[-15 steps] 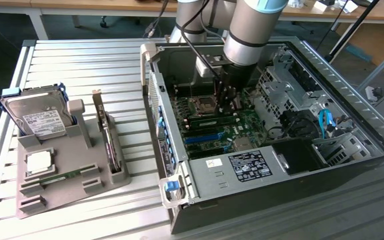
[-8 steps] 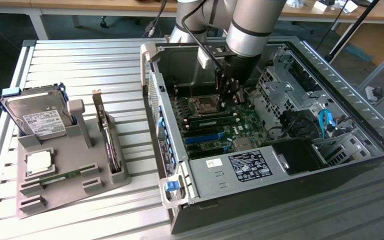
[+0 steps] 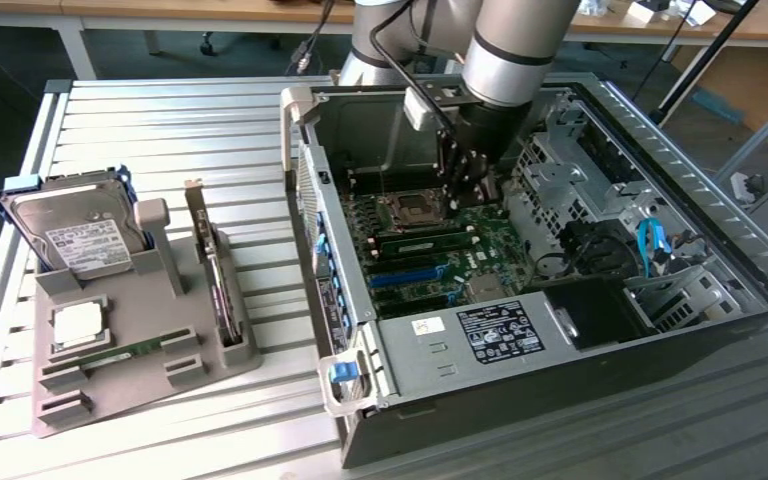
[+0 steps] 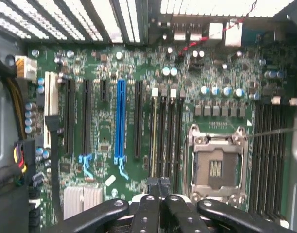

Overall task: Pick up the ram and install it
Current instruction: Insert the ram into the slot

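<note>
A thin green ram (image 3: 131, 352) lies flat in a groove of the grey holder (image 3: 171, 375) on the exterior view's left. My gripper (image 3: 472, 196) hangs inside the open computer case (image 3: 491, 340), low over the motherboard (image 3: 484, 262). In the wrist view the gripper (image 4: 160, 184) is shut, its black fingers (image 4: 147, 213) pressed together with nothing showing between them. They hover at one end of the memory slots (image 4: 166, 131), beside the empty CPU socket (image 4: 216, 165). One slot holds a pale green strip (image 4: 154, 131) that looks like a seated stick.
The holder also carries a silver hard drive (image 3: 77, 235), an upright dark expansion card (image 3: 213, 270) and a CPU chip (image 3: 77, 322). Drive cages and cables (image 3: 624, 250) crowd the case's side at the exterior view's right. Slatted metal tabletop (image 3: 157, 130) surrounds everything.
</note>
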`<state>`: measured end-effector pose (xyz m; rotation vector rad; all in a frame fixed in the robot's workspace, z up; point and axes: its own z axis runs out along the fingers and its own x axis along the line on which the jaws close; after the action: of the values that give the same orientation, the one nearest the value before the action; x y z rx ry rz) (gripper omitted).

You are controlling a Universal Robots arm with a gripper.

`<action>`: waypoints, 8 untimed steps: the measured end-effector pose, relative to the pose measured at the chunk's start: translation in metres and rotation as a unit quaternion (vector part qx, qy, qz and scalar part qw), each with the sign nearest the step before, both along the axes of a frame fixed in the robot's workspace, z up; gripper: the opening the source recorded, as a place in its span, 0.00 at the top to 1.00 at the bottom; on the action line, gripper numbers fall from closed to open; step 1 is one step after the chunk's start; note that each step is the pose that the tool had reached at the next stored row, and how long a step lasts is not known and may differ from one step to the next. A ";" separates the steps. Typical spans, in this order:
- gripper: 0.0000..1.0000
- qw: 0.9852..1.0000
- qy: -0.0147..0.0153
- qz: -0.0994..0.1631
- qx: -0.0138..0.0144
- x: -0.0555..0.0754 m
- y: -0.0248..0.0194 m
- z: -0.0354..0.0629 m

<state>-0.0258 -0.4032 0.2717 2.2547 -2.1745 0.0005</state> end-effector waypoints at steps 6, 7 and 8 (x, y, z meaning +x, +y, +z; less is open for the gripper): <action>0.89 1.000 0.000 0.000 0.000 0.025 0.0000 -0.0004; 0.89 1.000 0.000 0.000 0.000 0.029 0.0000 -0.0006; 0.89 1.000 0.000 0.000 0.000 0.032 0.0000 -0.0009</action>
<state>0.0065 -0.4032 0.2708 2.2542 -2.1744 0.0001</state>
